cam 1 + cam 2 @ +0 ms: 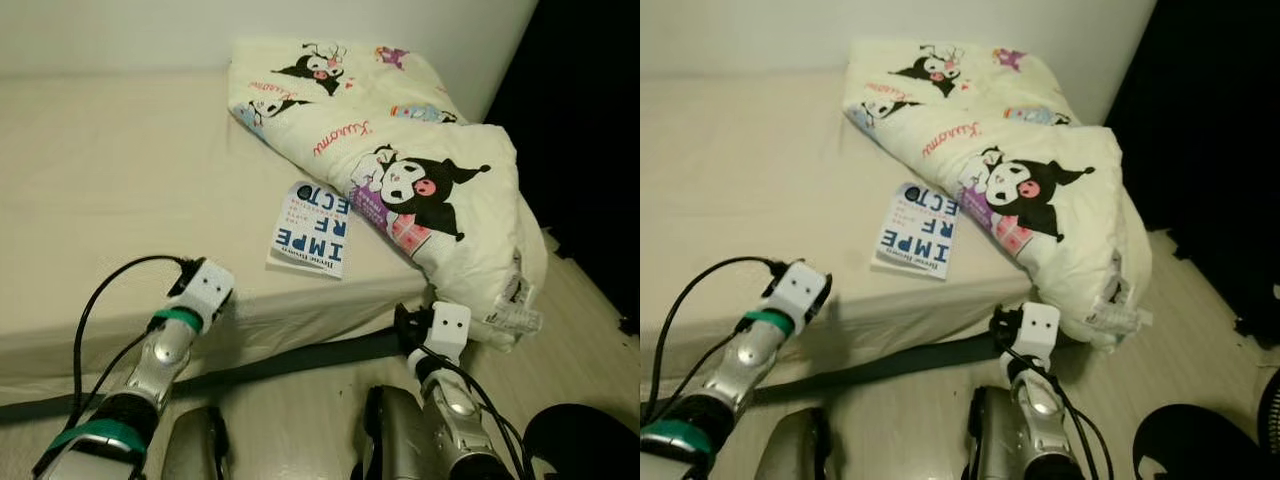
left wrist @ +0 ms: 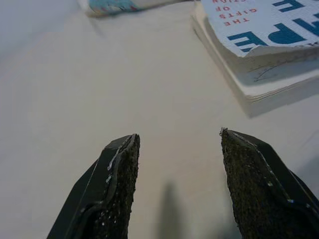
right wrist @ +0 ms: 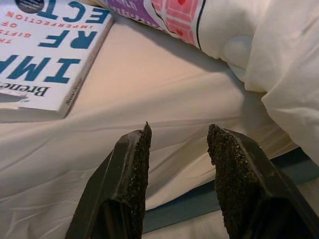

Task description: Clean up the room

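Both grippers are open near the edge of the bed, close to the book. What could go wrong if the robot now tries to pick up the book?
1. The book lies flat on the soft sheet, so the open left gripper may pinch fabric or bend the curled cover corner.
2. The comforter touches the book's far corner; lifting may drag it.
3. The comforter already hangs over the bed edge beside the open right gripper; a bump might pull it down.
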`<state>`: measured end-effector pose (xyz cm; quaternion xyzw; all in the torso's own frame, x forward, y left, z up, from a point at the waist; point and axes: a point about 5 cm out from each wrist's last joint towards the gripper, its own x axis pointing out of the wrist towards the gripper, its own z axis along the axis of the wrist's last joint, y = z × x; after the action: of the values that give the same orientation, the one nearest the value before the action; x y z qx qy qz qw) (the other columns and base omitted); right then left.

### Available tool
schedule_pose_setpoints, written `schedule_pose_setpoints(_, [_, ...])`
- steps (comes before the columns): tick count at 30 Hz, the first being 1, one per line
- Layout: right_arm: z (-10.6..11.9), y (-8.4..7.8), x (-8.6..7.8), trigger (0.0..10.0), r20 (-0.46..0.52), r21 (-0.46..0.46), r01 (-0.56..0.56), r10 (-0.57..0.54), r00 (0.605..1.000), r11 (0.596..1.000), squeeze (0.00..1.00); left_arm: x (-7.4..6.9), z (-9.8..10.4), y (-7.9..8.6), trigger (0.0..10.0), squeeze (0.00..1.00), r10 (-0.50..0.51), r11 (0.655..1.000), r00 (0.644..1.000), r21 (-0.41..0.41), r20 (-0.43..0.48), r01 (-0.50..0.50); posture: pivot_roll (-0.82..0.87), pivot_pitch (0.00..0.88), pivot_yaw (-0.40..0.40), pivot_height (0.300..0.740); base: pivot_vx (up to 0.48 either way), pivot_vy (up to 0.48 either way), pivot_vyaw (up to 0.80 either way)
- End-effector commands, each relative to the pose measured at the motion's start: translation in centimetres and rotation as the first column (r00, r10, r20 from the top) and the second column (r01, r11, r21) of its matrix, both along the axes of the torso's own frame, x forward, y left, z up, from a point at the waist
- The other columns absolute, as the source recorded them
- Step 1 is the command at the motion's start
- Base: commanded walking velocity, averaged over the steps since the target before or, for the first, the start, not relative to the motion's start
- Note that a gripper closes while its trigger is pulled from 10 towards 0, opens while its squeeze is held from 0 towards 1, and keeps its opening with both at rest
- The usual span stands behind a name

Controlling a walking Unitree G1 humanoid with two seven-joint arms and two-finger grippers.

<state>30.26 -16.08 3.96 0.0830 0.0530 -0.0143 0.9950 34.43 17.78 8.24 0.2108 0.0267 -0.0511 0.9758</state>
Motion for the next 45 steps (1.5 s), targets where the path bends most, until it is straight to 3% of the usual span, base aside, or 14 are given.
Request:
schedule_pose_setpoints(1, [-0.3, 0.0, -0.3, 10.0, -0.016, 0.006, 0.007, -0.007, 1.000, 1.000, 0.00, 0.0, -0.2, 0.1, 10.0, 0.00, 0.004, 1.000, 1.000, -0.024, -0.025, -0.005, -0.06, 0.065, 0.037, 0.525, 0.000, 0.000, 0.00])
schedule_pose_setpoints(8, [1.3, -0.5, 0.2, 10.0, 0.061, 0.001, 0.039, -0.039, 0.997, 0.999, 0.00, 1.0, 1.4, 0.0, 10.0, 0.00, -0.072, 0.990, 0.997, 0.126, 0.011, 0.070, -0.07, 0.089, 0.041, 0.520, 0.000, 0.000, 0.00])
schedule_pose_setpoints(11, [2.7, -1.0, 0.8, 10.0, 0.114, -0.002, 0.058, -0.057, 0.992, 0.998, 0.00, 1.6, 2.8, 0.3, 10.0, 0.00, -0.185, 0.887, 0.980, 0.442, 0.077, 0.133, -0.08, 0.106, 0.044, 0.520, 0.000, 0.000, 0.00])
schedule_pose_setpoints(14, [3.6, -1.6, 1.1, 10.0, 0.145, -0.004, 0.077, -0.076, 0.987, 0.997, 0.00, 1.8, 3.6, 0.3, 10.0, 0.00, -0.268, 0.794, 0.960, 0.583, 0.079, 0.173, -0.08, 0.119, 0.046, 0.520, 0.000, 0.000, 0.00])
schedule_pose_setpoints(17, [3.6, -1.6, 1.1, 10.0, 0.145, -0.004, 0.077, -0.076, 0.987, 0.997, 0.00, 1.8, 3.6, 0.3, 10.0, 0.00, -0.268, 0.794, 0.960, 0.583, 0.079, 0.173, -0.08, 0.119, 0.046, 0.520, 0.000, 0.000, 0.00])
schedule_pose_setpoints(21, [7.3, -3.8, 1.8, 10.0, 0.261, -0.007, 0.136, -0.129, 0.957, 0.991, 0.00, 1.8, 3.7, -0.1, 10.0, 0.04, -0.477, 0.457, 0.876, 0.832, -0.068, 0.313, -0.13, 0.175, 0.050, 0.520, 0.000, 0.000, 0.00])
schedule_pose_setpoints(22, [7.3, -3.8, 1.8, 10.0, 0.261, -0.007, 0.136, -0.129, 0.957, 0.991, 0.00, 1.8, 3.7, -0.1, 10.0, 0.04, -0.477, 0.457, 0.876, 0.832, -0.068, 0.313, -0.13, 0.175, 0.050, 0.520, 0.000, 0.000, 0.00])
schedule_pose_setpoints(24, [9.9, -4.8, 1.9, 10.0, 0.334, 0.005, 0.170, -0.162, 0.928, 0.985, 0.00, 2.1, 3.8, -0.6, 10.0, 0.56, -0.507, 0.357, 0.855, 0.876, -0.109, 0.324, -0.16, 0.193, 0.053, 0.520, 0.000, 0.000, 0.00])
schedule_pose_setpoints(25, [9.9, -4.8, 1.9, 10.0, 0.334, 0.005, 0.170, -0.162, 0.928, 0.985, 0.00, 2.1, 3.8, -0.6, 10.0, 0.56, -0.507, 0.357, 0.855, 0.876, -0.109, 0.324, -0.16, 0.193, 0.053, 0.520, 0.000, 0.000, 0.00])
schedule_pose_setpoints(26, [10.4, -5.2, 1.8, 10.0, 0.346, 0.016, 0.184, -0.178, 0.921, 0.983, 0.00, 2.2, 3.8, -1.0, 10.0, 1.00, -0.517, 0.334, 0.849, 0.886, -0.113, 0.321, -0.17, 0.202, 0.053, 0.520, 0.000, 0.000, 0.00])
schedule_pose_setpoints(42, [9.7, -6.6, 0.3, 10.0, 0.283, 0.020, 0.267, -0.261, 0.923, 0.964, 0.00, 3.0, 4.6, -2.4, 10.0, 1.00, -0.558, 0.209, 0.828, 0.959, -0.046, 0.194, -0.27, 0.302, 0.044, 0.520, 0.000, 0.000, 0.00])
schedule_pose_setpoints(43, [9.9, -6.7, 0.1, 10.0, 0.280, 0.017, 0.266, -0.260, 0.924, 0.964, 0.00, 3.2, 5.0, -2.2, 10.0, 0.77, -0.557, 0.195, 0.830, 0.968, -0.024, 0.159, -0.27, 0.310, 0.042, 0.520, 0.000, 0.000, 0.00])
schedule_pose_setpoints(44, [10.0, -6.8, 0.0, 10.0, 0.278, 0.015, 0.265, -0.258, 0.925, 0.964, 0.00, 3.4, 5.3, -2.1, 10.0, 0.00, -0.555, 0.185, 0.832, 0.974, -0.009, 0.134, -0.28, 0.314, 0.040, 0.520, 0.000, 0.000, 0.00])
schedule_pose_setpoints(45, [10.2, -6.8, -0.2, 10.0, 0.277, 0.013, 0.263, -0.257, 0.926, 0.965, 0.00, 3.5, 5.6, -2.0, 10.0, 0.00, -0.555, 0.176, 0.832, 0.979, 0.012, 0.104, -0.28, 0.317, 0.040, 0.520, 0.000, 0.000, 0.00])
